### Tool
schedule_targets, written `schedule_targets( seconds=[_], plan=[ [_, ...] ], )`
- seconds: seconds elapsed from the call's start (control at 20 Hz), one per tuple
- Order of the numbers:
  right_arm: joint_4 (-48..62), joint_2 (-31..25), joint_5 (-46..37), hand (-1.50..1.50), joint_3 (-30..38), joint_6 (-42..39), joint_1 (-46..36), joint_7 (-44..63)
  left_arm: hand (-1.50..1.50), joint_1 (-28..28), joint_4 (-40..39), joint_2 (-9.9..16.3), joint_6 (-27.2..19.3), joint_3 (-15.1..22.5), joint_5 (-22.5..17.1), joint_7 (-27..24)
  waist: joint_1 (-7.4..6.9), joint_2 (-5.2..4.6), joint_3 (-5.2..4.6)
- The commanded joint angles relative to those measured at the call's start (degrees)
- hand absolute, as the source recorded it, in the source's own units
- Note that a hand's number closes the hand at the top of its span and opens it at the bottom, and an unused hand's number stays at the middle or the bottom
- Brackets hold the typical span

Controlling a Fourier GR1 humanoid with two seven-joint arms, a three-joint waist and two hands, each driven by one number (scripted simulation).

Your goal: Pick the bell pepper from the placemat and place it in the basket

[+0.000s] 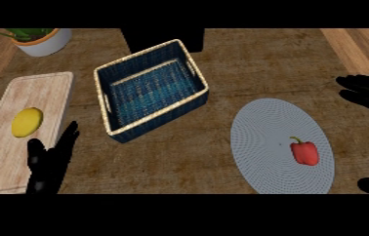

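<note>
Brown wooden counter (216,152) seen from steeply above, with a woven blue basket (196,99) near its middle, taken as landmark. Basket rectangular, pale-rimmed, tilted diagonally in the view, nothing visible inside. Right of basket and nearer the lower edge: round grey placemat (267,147), apart from the basket. Red bell pepper (305,152) lying on the placemat's right half, green stem pointing up-left, untouched by either hand. Left of basket: pale wooden cutting board (39,98) carrying a yellow lemon (27,122) near its middle. Above-left of basket, at the far corner: white pot (51,42) with a green plant (25,33). Below-left of basket: left hand (45,174), black, fingers straight and spread upward, overlapping the board's lower right edge, holding nothing. Far right of basket, at the view's edge beyond the placemat: right hand (355,89), only partly shown, fingers relaxed and apart, holding nothing, well clear of the pepper.
</note>
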State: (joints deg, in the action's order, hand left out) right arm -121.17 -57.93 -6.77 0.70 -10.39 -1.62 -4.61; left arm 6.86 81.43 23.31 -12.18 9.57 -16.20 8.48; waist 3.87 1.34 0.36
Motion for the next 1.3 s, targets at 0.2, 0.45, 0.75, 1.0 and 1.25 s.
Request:
schedule_targets(
  seconds=[0.2,0.45,0.75,1.0,1.25],
  plan=[
    [-1.1,-16.7,8.3,-1.5,14.5,-18.7,5.1,2.2,0.0,0.9,-1.9,0.4,1.4,-0.7,-1.8,4.8,0.48,-0.52,-0.46],
    [1.1,-17.5,6.8,-1.5,22.8,-26.6,10.4,-0.9,0.0,3.7,-3.3,-1.0,2.7,0.1,-1.0,1.1,-0.09,-0.6,-0.34],
    [-0.1,-12.5,3.2,-1.5,28.8,-32.5,13.7,-4.9,0.0,0.6,-1.9,-1.4,2.5,0.3,-0.2,5.0,-1.84,-0.99,-0.31],
    [-5.1,-3.2,-1.1,-1.5,29.6,-32.9,18.1,-5.7,0.0,0.5,-1.8,-2.1,3.4,0.1,0.5,4.2,-2.34,-1.08,-0.32],
    [-2.3,0.1,-7.3,-1.5,25.6,-31.1,16.8,-9.4,0.0,1.5,-2.1,-3.2,4.6,0.6,1.8,2.1,-3.61,-1.33,-0.32]
  ],
)
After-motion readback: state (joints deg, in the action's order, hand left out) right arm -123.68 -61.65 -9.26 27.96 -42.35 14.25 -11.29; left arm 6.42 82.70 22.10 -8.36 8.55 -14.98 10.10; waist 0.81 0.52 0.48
